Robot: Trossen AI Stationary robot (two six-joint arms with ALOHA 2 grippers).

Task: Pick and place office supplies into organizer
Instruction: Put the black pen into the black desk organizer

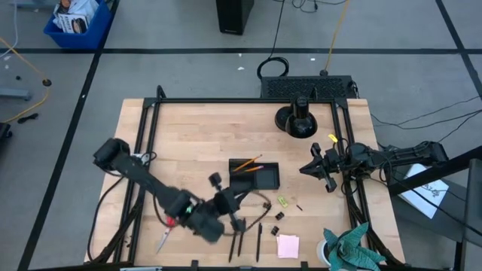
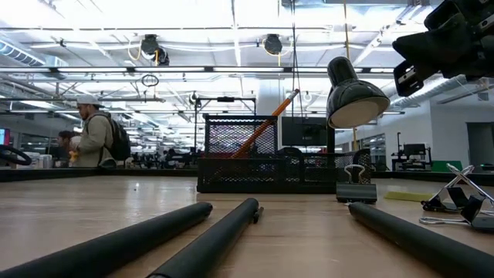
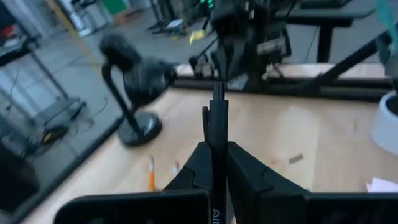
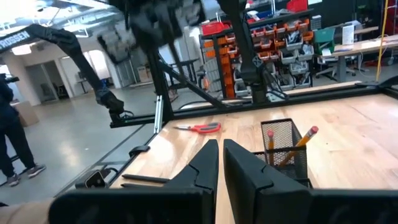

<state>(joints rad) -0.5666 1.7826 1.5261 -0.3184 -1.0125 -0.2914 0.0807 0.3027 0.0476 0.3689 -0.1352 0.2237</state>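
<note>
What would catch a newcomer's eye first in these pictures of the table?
The left claw stands out first, gripping a thin black pen upright above the near part of the wooden table. Next, the black wire-mesh organizer at the table's middle, with two orange pencils leaning in it. The right claw waits at the right edge.

A robotics lab or workshop in a big open hall: a wooden tabletop (image 1: 196,135) in a black metal frame stands on a grey floor marked with tape lines. Beyond it are strip-lit exposed ceilings (image 2: 193,46), racks of orange parts bins (image 4: 273,43), workbenches and a person with a backpack (image 2: 96,139).
</note>
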